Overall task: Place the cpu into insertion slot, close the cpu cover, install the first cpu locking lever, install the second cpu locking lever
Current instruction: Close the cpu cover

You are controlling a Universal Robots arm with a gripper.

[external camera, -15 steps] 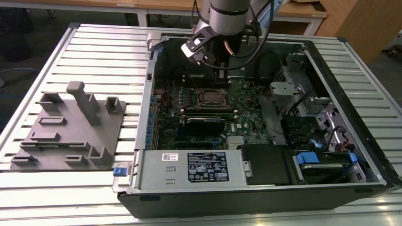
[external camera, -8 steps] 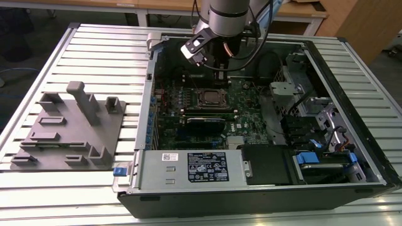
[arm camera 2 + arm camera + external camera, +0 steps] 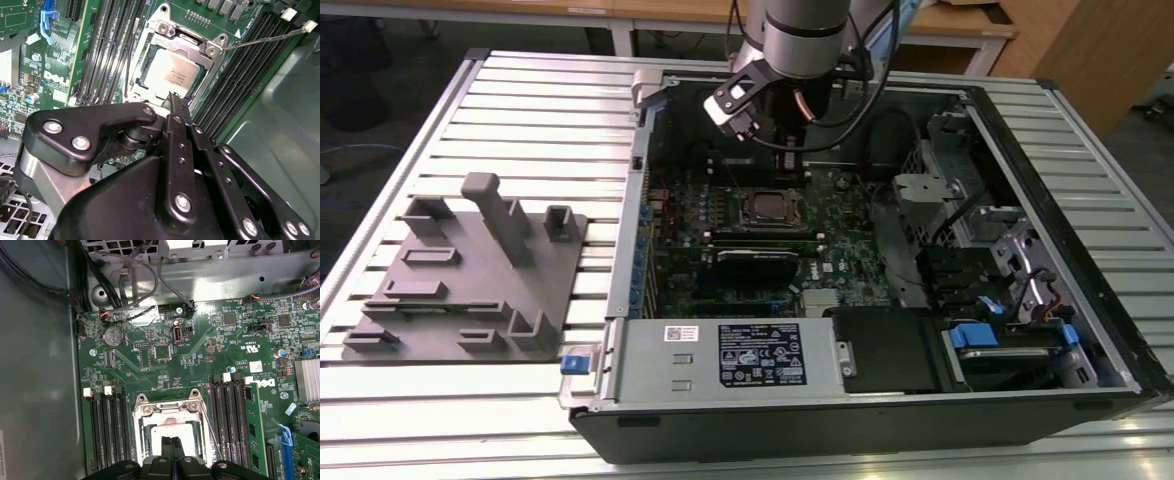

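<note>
Silver-grey arm [image 3: 801, 35]; black jointed end effector [image 3: 174, 100]; silver screws [image 3: 81, 143].

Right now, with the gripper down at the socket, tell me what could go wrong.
1. The gripper sits at the edge of the cpu cover, close to the cpu; a downward slip could scratch the chip or bend the frame.
2. A thin locking lever sticks out across the memory slots; the gripper might slide off it and strike them.

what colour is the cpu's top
The cpu is dull silver; second wrist view shows it best.
</note>
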